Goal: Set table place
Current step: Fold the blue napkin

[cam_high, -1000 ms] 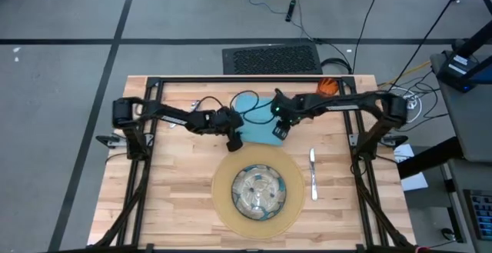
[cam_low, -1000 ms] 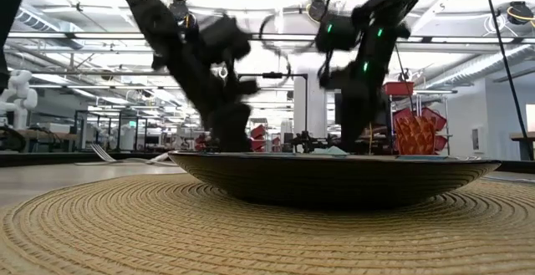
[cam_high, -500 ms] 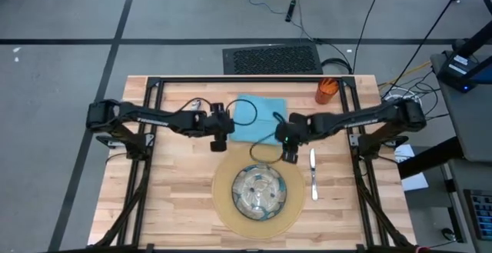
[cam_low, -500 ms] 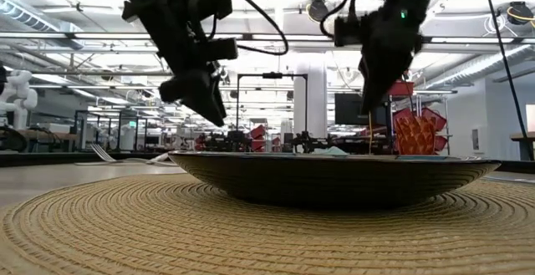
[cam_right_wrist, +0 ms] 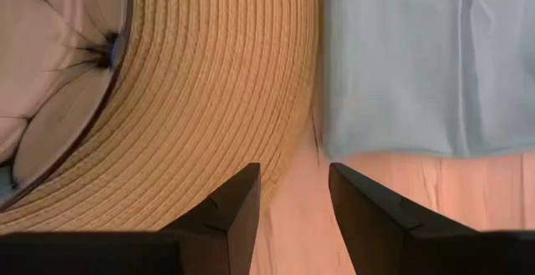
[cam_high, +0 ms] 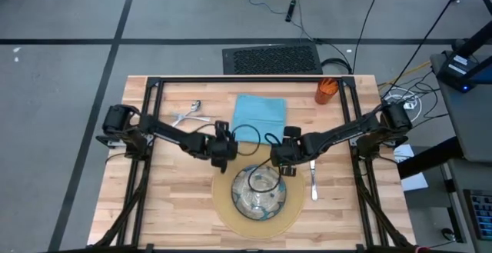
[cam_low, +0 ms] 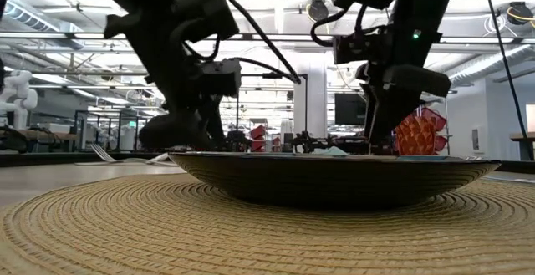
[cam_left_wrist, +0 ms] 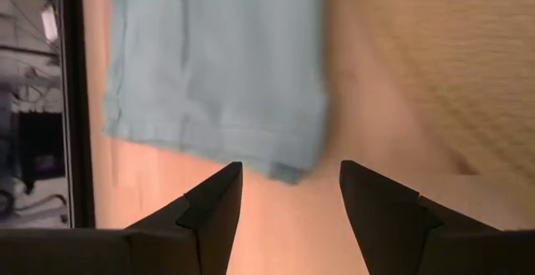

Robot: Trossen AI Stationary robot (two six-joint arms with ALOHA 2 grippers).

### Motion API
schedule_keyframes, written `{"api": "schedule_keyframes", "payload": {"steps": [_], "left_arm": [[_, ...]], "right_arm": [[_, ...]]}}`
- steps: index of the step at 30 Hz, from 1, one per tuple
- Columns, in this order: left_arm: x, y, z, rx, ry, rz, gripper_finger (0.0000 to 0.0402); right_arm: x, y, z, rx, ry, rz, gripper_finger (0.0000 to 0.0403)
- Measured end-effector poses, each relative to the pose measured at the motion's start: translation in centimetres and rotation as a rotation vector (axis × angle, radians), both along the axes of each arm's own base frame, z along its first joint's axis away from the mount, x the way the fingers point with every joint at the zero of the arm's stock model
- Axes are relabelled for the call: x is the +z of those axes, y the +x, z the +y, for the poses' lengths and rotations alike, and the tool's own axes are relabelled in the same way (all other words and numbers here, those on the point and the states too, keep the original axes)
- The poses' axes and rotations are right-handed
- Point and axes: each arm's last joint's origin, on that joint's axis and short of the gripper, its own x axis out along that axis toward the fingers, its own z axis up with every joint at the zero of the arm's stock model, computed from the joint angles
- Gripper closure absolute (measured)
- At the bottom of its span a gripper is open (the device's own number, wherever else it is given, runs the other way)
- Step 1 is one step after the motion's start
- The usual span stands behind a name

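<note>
At the mat's (cam_high: 224,201) far edge: left claw (cam_high: 221,152) and right claw (cam_high: 282,161) both released, empty, flanking the bowl (cam_high: 260,191); napkin (cam_high: 258,118) flat behind them.

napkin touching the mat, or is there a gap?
Touching. In the right wrist view the mat rim meets the napkin edge; the high view shows no gap.

Both arms reach inward — left gripper (cam_high: 224,151) and right gripper (cam_high: 281,154) low, fingers parted, nothing between.
</note>
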Motion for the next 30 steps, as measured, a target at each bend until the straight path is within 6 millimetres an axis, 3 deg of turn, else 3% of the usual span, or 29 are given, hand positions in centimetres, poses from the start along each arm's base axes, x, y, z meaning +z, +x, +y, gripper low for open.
{"api": "schedule_keyframes", "payload": {"steps": [6,23,30], "left_arm": [[-0.9,0.4,-1.2,-0.029,0.023,-0.007,0.0213],[-1.0,1.1,0.2,-0.004,0.019,-0.054,0.0213],[-3.3,1.7,0.0,0.007,0.063,-0.017,0.0213]], "right_arm": [[0.0,0.2,-0.4,-0.016,-0.004,-0.011,0.0266],[-1.1,1.4,-1.1,-0.011,-0.002,-0.035,0.0266],[-2.9,1.9,-1.1,0.011,-0.039,0.012,0.0266]]}}
